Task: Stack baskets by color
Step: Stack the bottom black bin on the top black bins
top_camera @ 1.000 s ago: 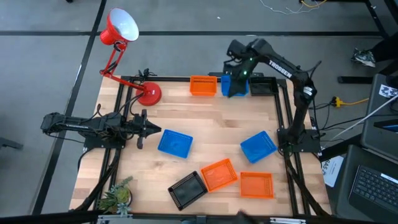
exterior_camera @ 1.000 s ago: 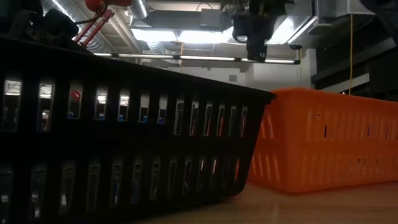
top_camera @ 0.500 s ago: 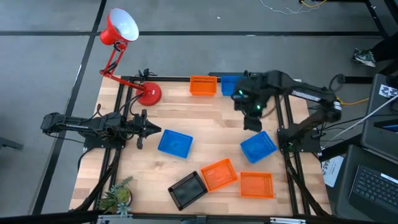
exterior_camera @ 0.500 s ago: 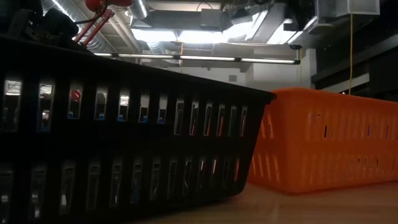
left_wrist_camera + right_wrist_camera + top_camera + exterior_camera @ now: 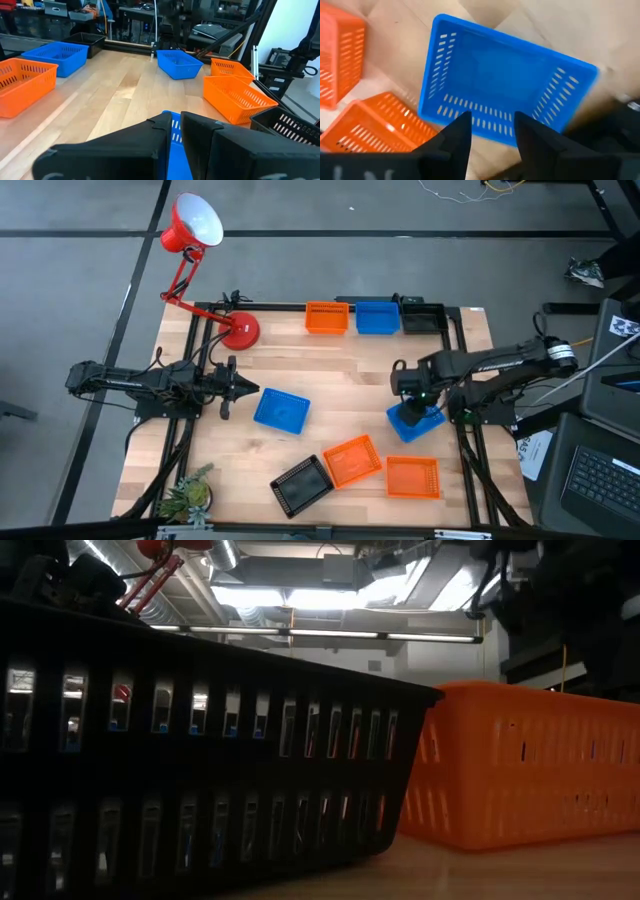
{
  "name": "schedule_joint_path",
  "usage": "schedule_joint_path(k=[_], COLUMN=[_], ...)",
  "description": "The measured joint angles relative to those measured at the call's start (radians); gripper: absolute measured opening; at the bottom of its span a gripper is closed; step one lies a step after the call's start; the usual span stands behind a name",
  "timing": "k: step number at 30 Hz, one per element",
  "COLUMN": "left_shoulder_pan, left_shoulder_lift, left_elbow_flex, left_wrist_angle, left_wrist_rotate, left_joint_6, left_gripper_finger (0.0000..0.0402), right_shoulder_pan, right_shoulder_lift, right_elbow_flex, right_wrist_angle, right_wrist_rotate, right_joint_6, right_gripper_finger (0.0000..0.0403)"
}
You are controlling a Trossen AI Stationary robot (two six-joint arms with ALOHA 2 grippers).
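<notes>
Along the table's far edge stand an orange basket [image 5: 326, 317], a blue basket [image 5: 377, 318] and a black basket [image 5: 422, 318] in a row. On the right lies a loose blue basket [image 5: 420, 422] [image 5: 505, 80]. My right gripper [image 5: 410, 392] [image 5: 492, 135] hangs open over it, pointing down, with its fingers above one long wall. Another blue basket [image 5: 281, 410] lies left of the middle. Two orange baskets [image 5: 351, 460] [image 5: 412, 477] and a black basket [image 5: 302, 483] lie by the near edge. My left gripper [image 5: 235, 387] [image 5: 176, 132] waits shut at the left edge, pointing level.
A red desk lamp [image 5: 196, 225] stands with its base [image 5: 241, 330] on the far left corner. A small plant [image 5: 190, 492] sits at the near left corner. Bare wood [image 5: 340, 375] lies in the middle of the table. In the low view the black basket [image 5: 200, 760] fills the foreground.
My right gripper has swung from above the blue basket in the far row toward the table's near and right edges. It has sunk and rolled on the way, and it is now over the loose blue basket on the right. No basket has moved.
</notes>
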Motion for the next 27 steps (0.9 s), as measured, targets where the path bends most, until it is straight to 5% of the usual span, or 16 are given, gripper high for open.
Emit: schedule_joint_path(k=[12,21,27], left_shoulder_pan=[0.0,0.0,0.0], left_shoulder_lift=[0.0,0.0,0.0], left_elbow_flex=[0.0,0.0,0.0], left_wrist_angle=[-0.001,0.0,0.0], left_wrist_rotate=[0.0,0.0,0.0], left_joint_6=[-0.003,-0.003,-0.003], left_gripper_finger=[0.0031,0.0031,0.0031], right_shoulder_pan=[-0.023,-0.008,0.05], right_shoulder_lift=[0.0,0.008,0.112], right_elbow_flex=[-0.205,-0.102,0.002], right_wrist_angle=[0.261,0.683,0.71], right_wrist_rotate=[-0.062,-0.039,0.05], right_joint_6=[0.042,-0.231,-0.379], right_gripper_finger=[0.0147,0.0147,0.0147])
